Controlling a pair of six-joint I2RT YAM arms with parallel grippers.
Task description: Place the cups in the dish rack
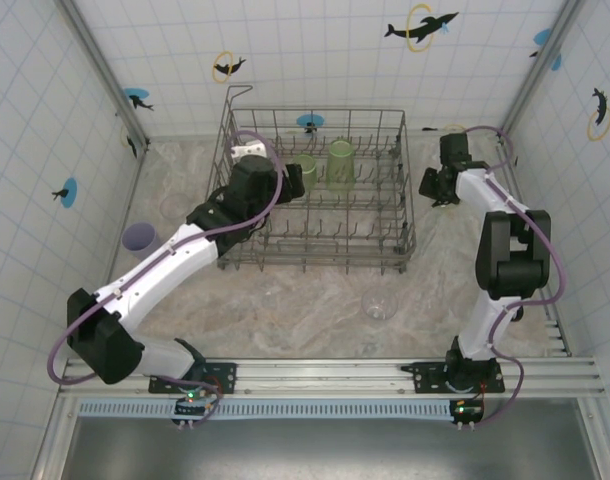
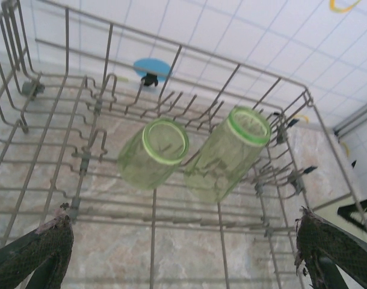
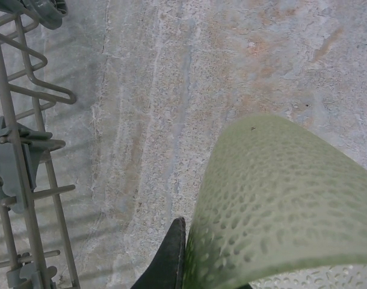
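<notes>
Held cup: a translucent light-green dimpled plastic tumbler (image 3: 280, 205) is sitting closest to the right wrist camera. It is hanging over bare table, just right of the rack's right wall.
Right gripper (image 1: 432, 186): it is clamping that tumbler. One black finger (image 3: 169, 259) is pressing against the cup's outer wall, and the other finger is hiding behind the cup.
Green tumblers: three in all. Two smooth light-green tumblers (image 2: 154, 152) (image 2: 231, 150) are standing upright among the tines in the far half of the rack, side by side, their open rims facing the left wrist camera.
Lavender tumbler (image 1: 138, 238): one, standing at the left edge of the table, well apart from the rack.
Clear glass (image 1: 378, 305): one that I can be sure of, standing on the table near of the rack's right corner.
Dish rack (image 1: 315, 262): one large rectangular grey wire basket, sitting at the far middle of the table.
Surface: a beige marbled stone-look tabletop (image 1: 285, 310) is carrying everything.
Room: white tiled walls (image 1: 315, 40) with dolphin-and-ring stickers (image 1: 422, 25) are enclosing the table.
Left gripper (image 2: 183, 253): it is hovering over the rack's near left part, fingers spread wide apart, holding and touching nothing.
</notes>
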